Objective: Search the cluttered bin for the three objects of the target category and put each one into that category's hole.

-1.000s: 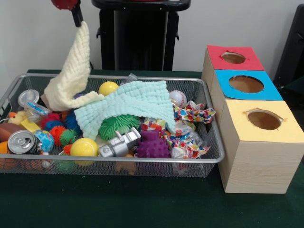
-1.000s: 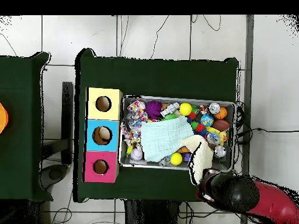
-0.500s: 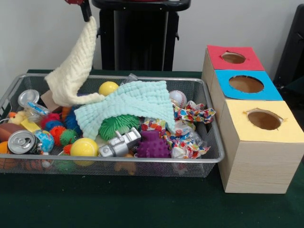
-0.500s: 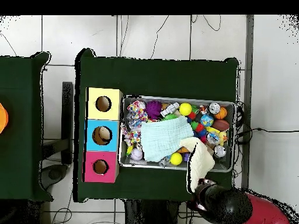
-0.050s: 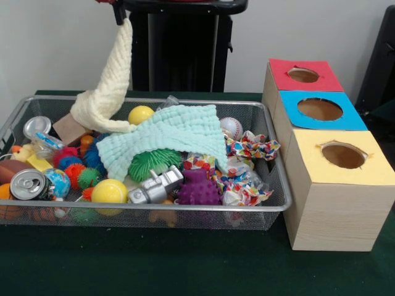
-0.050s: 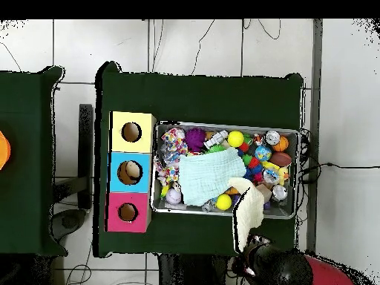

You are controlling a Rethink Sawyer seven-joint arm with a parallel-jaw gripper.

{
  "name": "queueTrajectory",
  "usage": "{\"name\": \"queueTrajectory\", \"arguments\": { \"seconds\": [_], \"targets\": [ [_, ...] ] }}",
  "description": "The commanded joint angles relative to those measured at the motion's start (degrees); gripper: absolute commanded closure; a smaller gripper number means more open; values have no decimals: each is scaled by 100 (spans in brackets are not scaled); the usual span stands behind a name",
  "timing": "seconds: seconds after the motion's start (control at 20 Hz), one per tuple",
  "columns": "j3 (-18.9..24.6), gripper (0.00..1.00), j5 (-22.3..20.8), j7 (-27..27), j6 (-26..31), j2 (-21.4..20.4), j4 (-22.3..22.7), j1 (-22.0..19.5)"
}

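You see the cream cloth [image 5: 106, 86] hanging from the gripper [image 5: 120, 13], which is clamped on its top corner at the picture's upper edge; its lower end trails into the wire bin [image 5: 271, 161] beside the mint cloth [image 5: 166, 137]. The gripper is mostly cut off in the front view. No writing is readable on the can [image 5: 27, 184] or elsewhere. The mint cloth hides the toys beneath it. Beside the bin stands the box with red, blue and yellow holes [image 5: 330, 154].
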Motion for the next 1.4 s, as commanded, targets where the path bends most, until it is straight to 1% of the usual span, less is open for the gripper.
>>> {"name": "queueTrajectory", "arguments": {
  "seconds": [0.05, 0.3, 0.35, 0.5, 0.7, 1.0, 1.15, 1.2, 1.4],
  "targets": [
    [-292, 100, 134, 1772, -692, 382, 46, 74],
    [-523, 100, 138, 1980, -748, 380, -4, 341],
    [-599, 0, 190, 1931, -752, 387, -18, 398],
    [-676, 0, 179, 1970, -759, 390, -44, 454],
    [-615, 0, 325, 1764, -836, 406, 10, 447],
    [-580, 0, 291, 1534, -831, 430, -83, 425],
    [-499, 0, 126, 1228, -736, 552, -387, 302],
    [-448, 0, 23, 1016, -612, 645, -601, 213],
    [-247, 0, -359, 305, -331, 949, -1195, -54]
  ]
}}
